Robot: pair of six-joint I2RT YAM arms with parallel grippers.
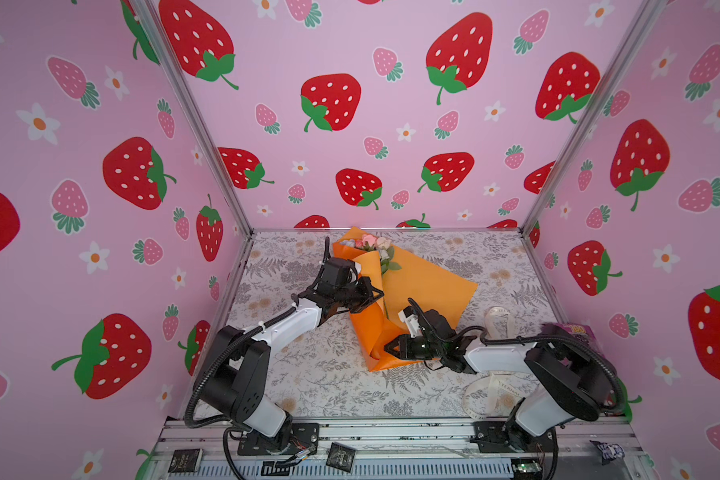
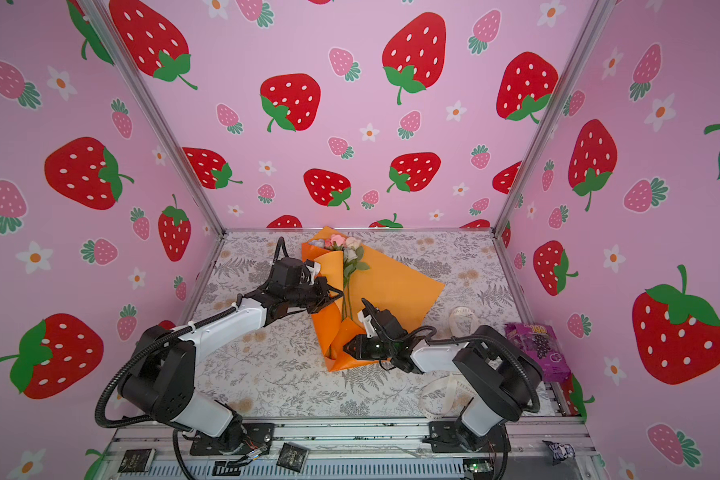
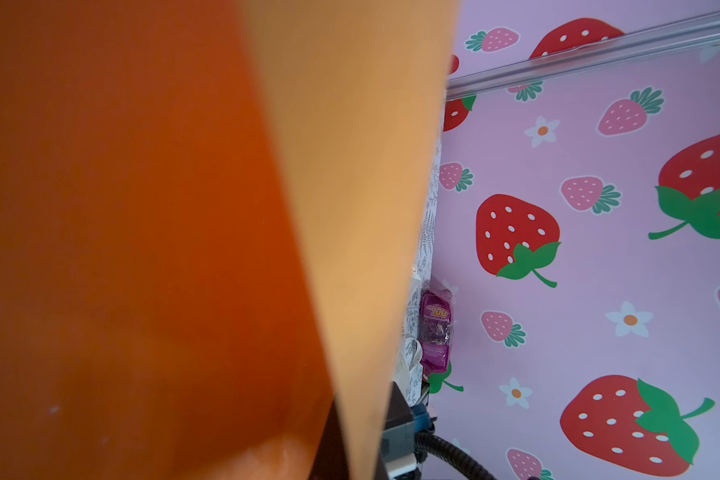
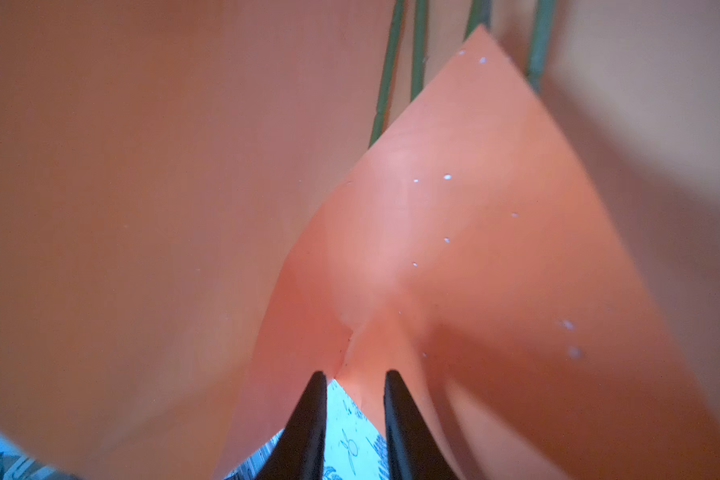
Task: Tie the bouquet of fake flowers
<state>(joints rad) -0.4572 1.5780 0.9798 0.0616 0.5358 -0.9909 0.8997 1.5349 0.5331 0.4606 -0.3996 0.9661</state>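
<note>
The bouquet of fake flowers (image 1: 373, 243) (image 2: 344, 244) lies on an orange paper sheet (image 1: 427, 286) (image 2: 393, 282) at the back middle of the table, blooms toward the back wall. The paper's left side is folded up over the stems. My left gripper (image 1: 377, 296) (image 2: 336, 296) is shut on that raised left flap; in the left wrist view the paper (image 3: 350, 208) runs down between the jaws. My right gripper (image 1: 387, 347) (image 2: 346, 347) (image 4: 355, 374) stands open at the paper's folded bottom corner (image 4: 433, 249), with the paper's edge and table showing between its fingertips. Green stems (image 4: 385, 83) show beyond the fold.
A cream ribbon (image 1: 491, 390) (image 2: 445, 395) lies coiled at the front right beneath the right arm, with another loop (image 1: 497, 322) behind it. A purple packet (image 1: 574, 332) (image 2: 537, 349) (image 3: 435, 328) sits by the right wall. Pink strawberry walls close in three sides.
</note>
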